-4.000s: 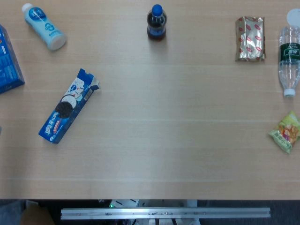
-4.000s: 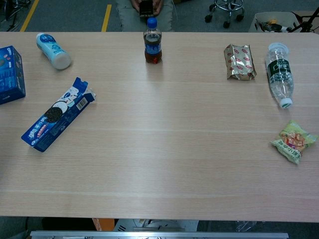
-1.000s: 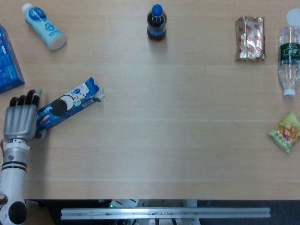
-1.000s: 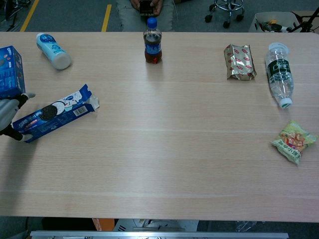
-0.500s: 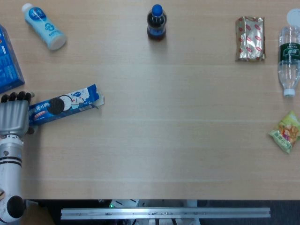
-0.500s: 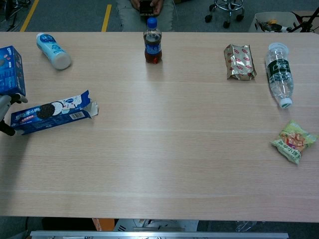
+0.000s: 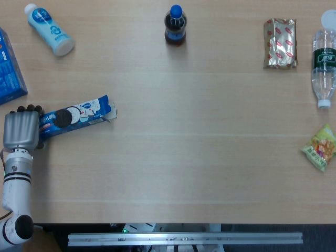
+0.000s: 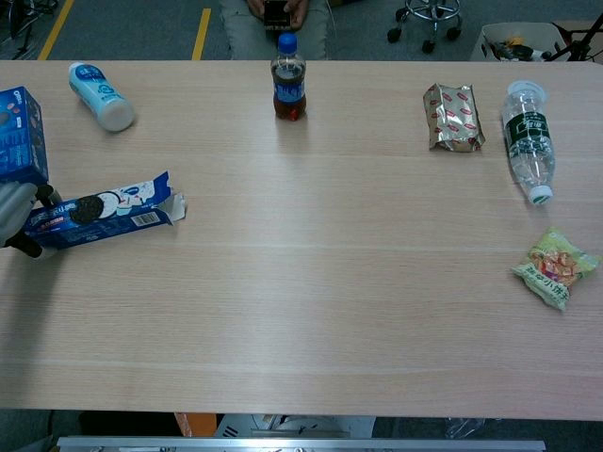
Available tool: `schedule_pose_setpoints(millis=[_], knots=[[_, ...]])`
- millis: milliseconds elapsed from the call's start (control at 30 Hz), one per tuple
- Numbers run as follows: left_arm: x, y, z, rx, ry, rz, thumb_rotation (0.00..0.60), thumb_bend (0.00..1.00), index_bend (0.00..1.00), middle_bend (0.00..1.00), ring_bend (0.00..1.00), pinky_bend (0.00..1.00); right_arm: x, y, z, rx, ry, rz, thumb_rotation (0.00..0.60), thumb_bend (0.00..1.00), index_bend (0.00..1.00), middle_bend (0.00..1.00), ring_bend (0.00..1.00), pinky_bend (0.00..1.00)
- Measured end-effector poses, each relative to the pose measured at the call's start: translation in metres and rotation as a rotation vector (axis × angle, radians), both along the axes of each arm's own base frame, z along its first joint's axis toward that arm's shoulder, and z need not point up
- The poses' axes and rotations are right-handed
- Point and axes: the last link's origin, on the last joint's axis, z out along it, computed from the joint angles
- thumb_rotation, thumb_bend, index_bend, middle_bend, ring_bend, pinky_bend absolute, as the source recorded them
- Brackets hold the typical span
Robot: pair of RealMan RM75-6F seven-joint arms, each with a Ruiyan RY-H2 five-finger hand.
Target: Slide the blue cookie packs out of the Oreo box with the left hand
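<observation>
The blue Oreo box (image 7: pixel 76 115) lies on the table at the left, nearly level, its torn open flap pointing right; the chest view shows the Oreo box (image 8: pixel 104 215) too. My left hand (image 7: pixel 22 129) grips the box's closed left end, fingers wrapped over the far side. In the chest view the left hand (image 8: pixel 16 218) shows only at the frame's left edge. No cookie packs show outside the box. The right hand is out of both views.
A larger blue box (image 7: pixel 10 71) sits just beyond the left hand. A white bottle (image 7: pixel 49 29) lies at the back left, a cola bottle (image 7: pixel 175 25) stands at the back middle. A gold packet (image 7: pixel 280 43), water bottle (image 7: pixel 326 62) and snack bag (image 7: pixel 321 147) lie at the right.
The left hand came in from the lower left and took hold of the box's left end, swinging the box from a diagonal to nearly level. It has since closed tighter and shifted slightly right.
</observation>
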Motion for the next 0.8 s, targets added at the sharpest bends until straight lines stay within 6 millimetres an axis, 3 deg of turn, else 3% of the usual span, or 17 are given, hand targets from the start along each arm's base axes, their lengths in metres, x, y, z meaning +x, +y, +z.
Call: schedule_pose_setpoints(millis=[267,567,800], knots=[[0.01,0.007,0.006,-0.006,0.045,-0.074,0.6,0.17,0.46,0.48,0.44,0.54,0.0,0.0,0.0,-0.001,-0.004,0.005,0.6,0.08,0.42,0.44,0.48,0.44],[0.023,0.007,0.015,-0.043,0.099,-0.158,0.6,0.17,0.47,0.49,0.45,0.58,0.0,-0.001,0.001,-0.003,-0.006,0.011,0.6,0.08,0.42,0.44,0.48,0.44],[0.056,0.008,0.025,-0.081,0.067,-0.261,0.6,0.17,0.47,0.49,0.45,0.58,0.001,-0.002,-0.002,0.004,-0.013,0.015,0.6,0.08,0.42,0.44,0.48,0.44]])
